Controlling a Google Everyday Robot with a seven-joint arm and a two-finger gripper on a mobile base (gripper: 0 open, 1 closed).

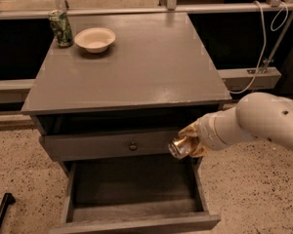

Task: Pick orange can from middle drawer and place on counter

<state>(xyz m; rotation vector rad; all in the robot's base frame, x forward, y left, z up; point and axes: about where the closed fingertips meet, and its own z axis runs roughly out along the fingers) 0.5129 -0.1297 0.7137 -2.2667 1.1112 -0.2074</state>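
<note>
Speckled stone floor [19,169] runs under a grey wooden cabinet, and its flat counter [151,67] fills most of my view. At the counter's far left corner a green can [61,28] stands upright, with a pale bowl [94,38] just beside it to the right; the two look close but not touching. Below the counter is a dark open slot, then a shut drawer front [97,145] with a small round knob [133,146].

Under that, the middle drawer [132,184] is pulled out toward me, and I see only its dark floor inside.

My white arm [263,121] comes in from the right edge. The gripper [185,143] sits at the right end of the knobbed drawer front, above the open drawer's right rear corner and below the counter edge. Its fingers are clamped around the orange can [178,147], which is lifted clear of the drawer floor and tipped so its shiny silver end faces down and to the left. The can is in the air, touching neither the drawer nor the counter.

A white cable [263,43] hangs along the right background, and a black bar [1,213] lies on the floor at lower left.
</note>
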